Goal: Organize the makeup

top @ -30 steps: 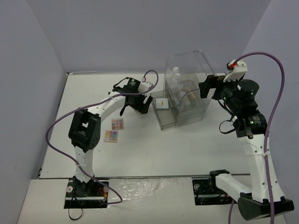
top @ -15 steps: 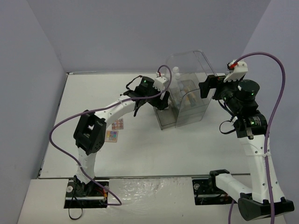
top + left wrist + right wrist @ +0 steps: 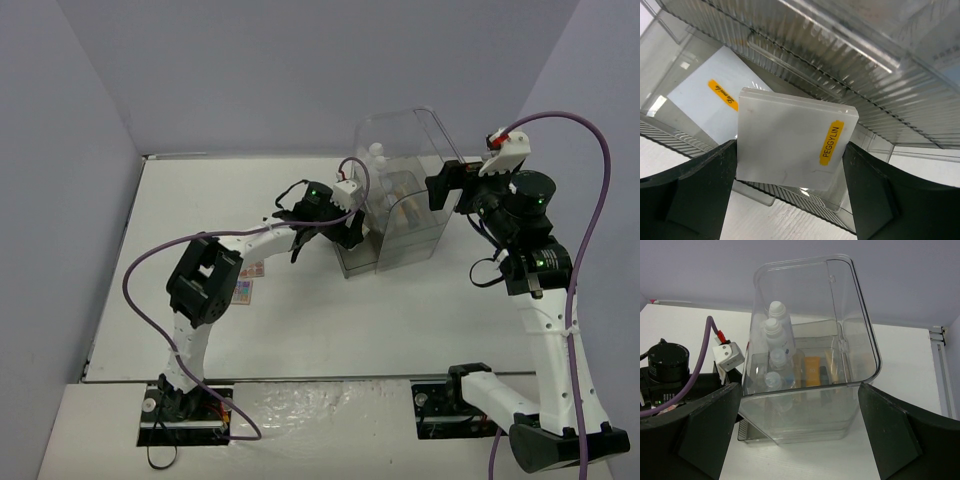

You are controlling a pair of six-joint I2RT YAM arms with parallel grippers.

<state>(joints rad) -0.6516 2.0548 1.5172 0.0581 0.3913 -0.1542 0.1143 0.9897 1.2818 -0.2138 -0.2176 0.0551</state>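
My left gripper (image 3: 345,226) (image 3: 789,152) is shut on a white square compact (image 3: 785,140) with a yellow label, tilted just above the pulled-out drawer (image 3: 352,263) of the clear case (image 3: 410,140). A second white compact (image 3: 700,97) lies flat in that drawer. In the right wrist view, white bottles (image 3: 778,320), an orange tube (image 3: 812,371), a black slim tube (image 3: 824,376) and a beige tube (image 3: 832,365) stand inside the case. Two eyeshadow palettes (image 3: 254,269) (image 3: 242,292) lie on the table, partly behind the left arm. My right gripper (image 3: 441,188) (image 3: 800,390) is open beside the case's right side.
The clear case has a tall curved top (image 3: 840,300) and ribbed drawer fronts (image 3: 850,75). The left arm's elbow (image 3: 205,280) hangs over the palettes. The walls close the table at the back and on both sides.
My left gripper has travelled right with the compact, from the middle of the table to just over the open drawer. The right arm has stayed still.
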